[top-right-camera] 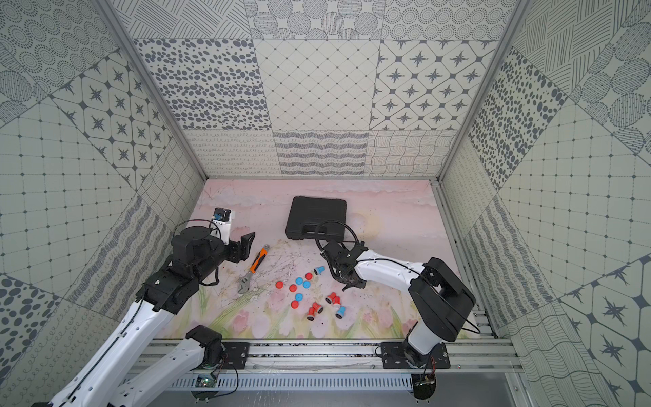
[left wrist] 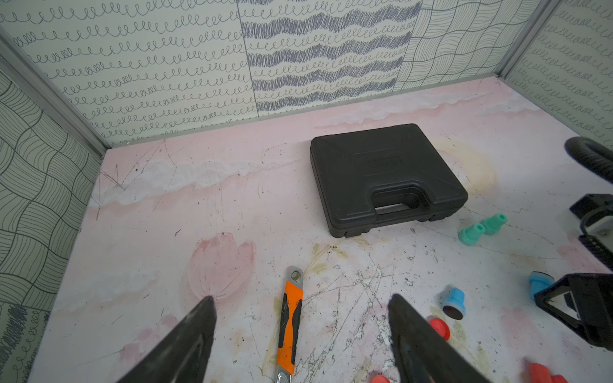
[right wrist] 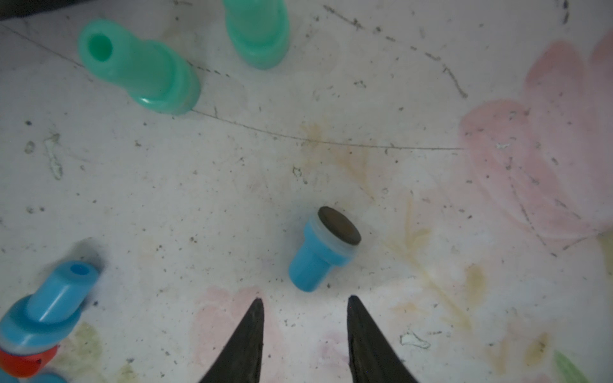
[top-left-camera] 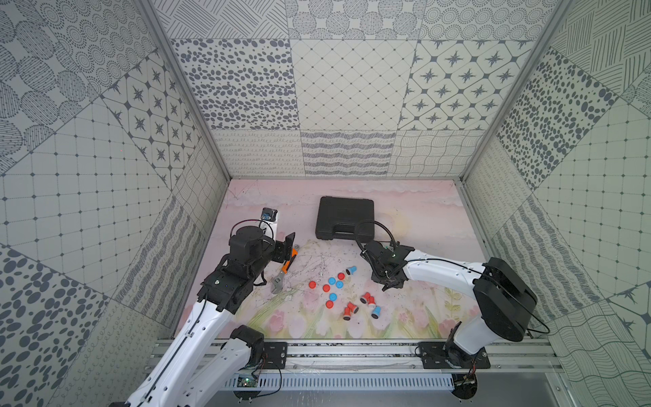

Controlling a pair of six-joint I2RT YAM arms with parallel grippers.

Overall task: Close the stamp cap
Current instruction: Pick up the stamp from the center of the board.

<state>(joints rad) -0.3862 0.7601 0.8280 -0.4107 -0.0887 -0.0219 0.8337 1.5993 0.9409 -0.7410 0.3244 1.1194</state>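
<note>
Right ahead of the right tool (right wrist: pixel 305 298), jaws narrowly apart and empty, the uncapped blue stamp (right wrist: pixel 323 250) lay sideways on the bench (right wrist: pixel 199 172), handle pointing back at it, the wide-open left tool (left wrist: pixel 301 297) well off.

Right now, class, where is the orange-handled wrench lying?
In both top views the wrench lies on the left half of the mat, left of the scattered caps and nearer the front than the black case.
</note>
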